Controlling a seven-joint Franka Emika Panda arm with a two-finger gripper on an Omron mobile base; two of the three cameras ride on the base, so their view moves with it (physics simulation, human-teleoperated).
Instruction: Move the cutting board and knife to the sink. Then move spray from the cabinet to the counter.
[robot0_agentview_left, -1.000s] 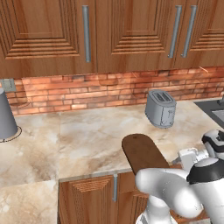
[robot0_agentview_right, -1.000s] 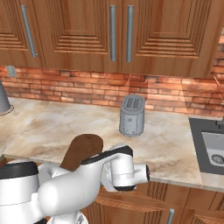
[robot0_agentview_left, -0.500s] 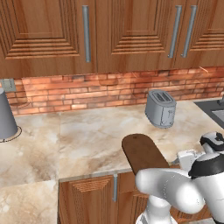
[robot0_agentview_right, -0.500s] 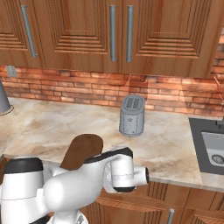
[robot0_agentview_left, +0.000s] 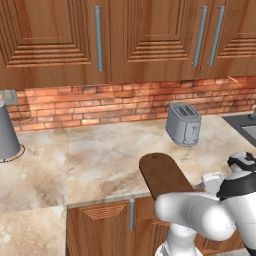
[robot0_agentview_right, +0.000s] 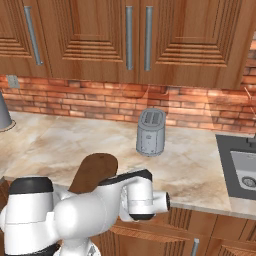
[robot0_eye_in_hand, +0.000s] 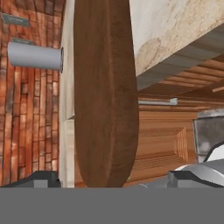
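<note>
A grey two-slot toaster (robot0_agentview_left: 184, 123) stands on the beige marbled surface (robot0_agentview_left: 95, 155) near the brick backsplash (robot0_agentview_left: 100, 102), well behind and to the right of the cutting board (robot0_agentview_left: 163, 175). At the far left a grey cone-shaped vessel (robot0_agentview_left: 7, 134) sits on the surface below a wall socket (robot0_agentview_left: 9, 97). Brown wall cabinets (robot0_agentview_right: 90, 35) with long grey bar handles (robot0_agentview_right: 129, 37) hang closed above. The sink (robot0_agentview_right: 244, 170) with its dark ridged surround lies at the right end of the surface, well apart from the board, with the toaster standing between them but further back. No label or writing can be read on anything. The dark brown oval board lies flat at the front edge of the surface, one end reaching over the edge above the lower cabinet doors (robot0_agentview_left: 100, 227). In the hand view the gripper (robot0_eye_in_hand: 111, 177) stands wide open, its two dark fingertips (robot0_eye_in_hand: 41, 178) spread to either side of the near end of the board (robot0_eye_in_hand: 105, 92), which runs away from the camera between them; whether either fingertip touches the wood cannot be told. In the base views the white arm crosses in front of the near end of the board.
</note>
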